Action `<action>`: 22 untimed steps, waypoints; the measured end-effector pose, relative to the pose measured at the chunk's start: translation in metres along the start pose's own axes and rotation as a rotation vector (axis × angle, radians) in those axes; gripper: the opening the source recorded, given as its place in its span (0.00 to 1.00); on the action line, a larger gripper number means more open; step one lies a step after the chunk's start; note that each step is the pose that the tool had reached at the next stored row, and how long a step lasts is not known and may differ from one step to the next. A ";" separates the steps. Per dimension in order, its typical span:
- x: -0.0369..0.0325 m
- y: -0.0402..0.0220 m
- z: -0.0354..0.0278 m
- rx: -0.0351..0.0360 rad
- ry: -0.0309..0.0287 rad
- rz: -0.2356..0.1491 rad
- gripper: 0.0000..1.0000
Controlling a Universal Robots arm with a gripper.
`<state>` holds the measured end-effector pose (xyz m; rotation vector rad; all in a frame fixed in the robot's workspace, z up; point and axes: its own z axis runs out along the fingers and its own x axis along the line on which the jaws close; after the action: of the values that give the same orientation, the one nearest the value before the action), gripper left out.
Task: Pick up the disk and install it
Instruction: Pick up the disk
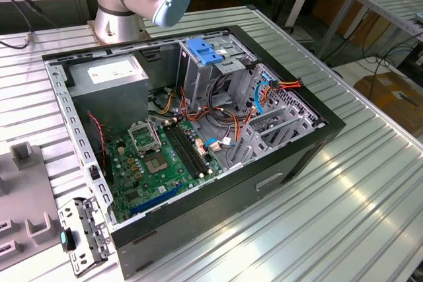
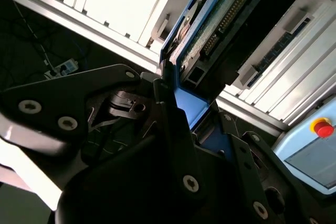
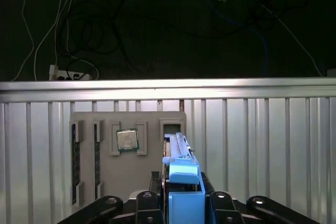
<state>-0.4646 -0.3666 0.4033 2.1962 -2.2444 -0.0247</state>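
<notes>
Hand [image 3: 184, 205] clamped on the disk [image 3: 180, 150], held edge-on w/ blue rail toward cam in first wrist view, over grey parts tray [image 3: 131, 177] w/ CPU chip [image 3: 127, 140] on ribbed worktop [image 3: 262, 145]. Exterior view: open PC case [image 1: 284, 170], drive cage [image 1: 198, 80].

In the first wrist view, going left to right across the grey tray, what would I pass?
Dark strip → second dark strip → square processor chip → the disk with its blue rail.
</notes>
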 end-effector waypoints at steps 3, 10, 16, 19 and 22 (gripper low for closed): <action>-0.0001 0.0001 -0.0035 -0.0001 0.0000 0.000 0.37; -0.0001 0.0002 -0.0143 0.0000 0.0000 0.000 0.37; -0.0002 0.0003 -0.0231 0.0001 0.0000 0.000 0.37; -0.0003 0.0004 -0.0281 0.0000 0.0000 0.000 0.37; -0.0003 0.0004 -0.0323 0.0000 0.0000 0.000 0.37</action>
<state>-0.4646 -0.3666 0.4356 2.1962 -2.2445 -0.0247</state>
